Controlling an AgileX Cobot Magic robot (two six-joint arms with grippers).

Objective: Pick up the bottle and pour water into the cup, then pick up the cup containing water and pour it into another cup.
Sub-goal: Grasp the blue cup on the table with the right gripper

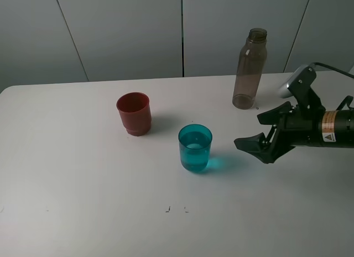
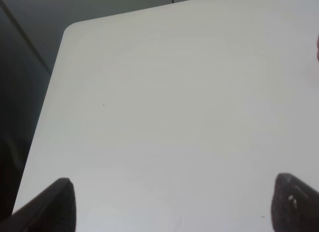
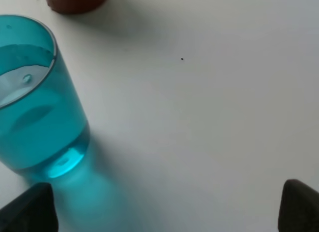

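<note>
The bottle [image 1: 250, 69] stands upright and uncapped at the back right of the table. The teal cup [image 1: 194, 147] [image 3: 35, 102] holds water and sits mid-table. The red cup [image 1: 134, 113] [image 3: 75, 0] stands to its back left. My right gripper [image 1: 249, 131] [image 3: 164, 212] hovers just right of the teal cup, open, a short gap away from it, with nothing between its fingers. My left gripper [image 2: 177, 207] shows only in its wrist view, open over bare table near the table's corner.
The white table [image 1: 83, 185] ends at a rounded corner [image 2: 75, 30] in the left wrist view. A grey panelled wall [image 1: 127, 30] stands behind the table. Small dark marks [image 1: 168, 209] lie near the front.
</note>
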